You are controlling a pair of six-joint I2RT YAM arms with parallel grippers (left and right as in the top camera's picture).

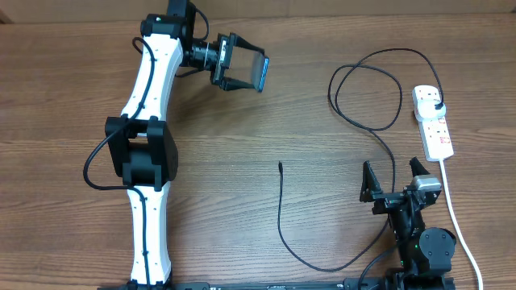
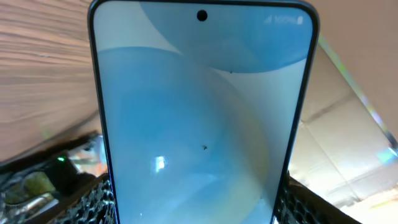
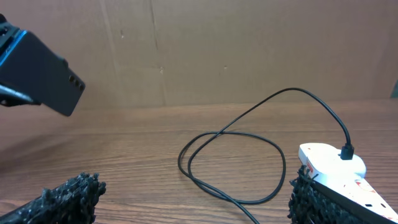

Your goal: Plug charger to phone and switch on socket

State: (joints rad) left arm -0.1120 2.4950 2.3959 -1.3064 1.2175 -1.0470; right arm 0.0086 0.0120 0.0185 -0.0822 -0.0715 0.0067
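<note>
The left gripper [image 1: 251, 72], jaws clenched, is holding the slim blue-screened phone [image 2: 199, 124]; the right gripper [image 1: 394, 176], jaws released, is hovering near the thin black charger cable [image 1: 279, 201].

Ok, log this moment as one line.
left fingers: shut on phone, raised | right fingers: open, empty | charger: plugged into socket, tip free

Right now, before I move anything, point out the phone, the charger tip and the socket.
phone [image 2: 199, 124]: left wrist view, middle of its blue screen.
charger tip [image 1: 280, 166]: overhead view, the loose connector end of the black cable.
socket [image 1: 435, 127]: overhead view, middle of the white strip body.
</note>
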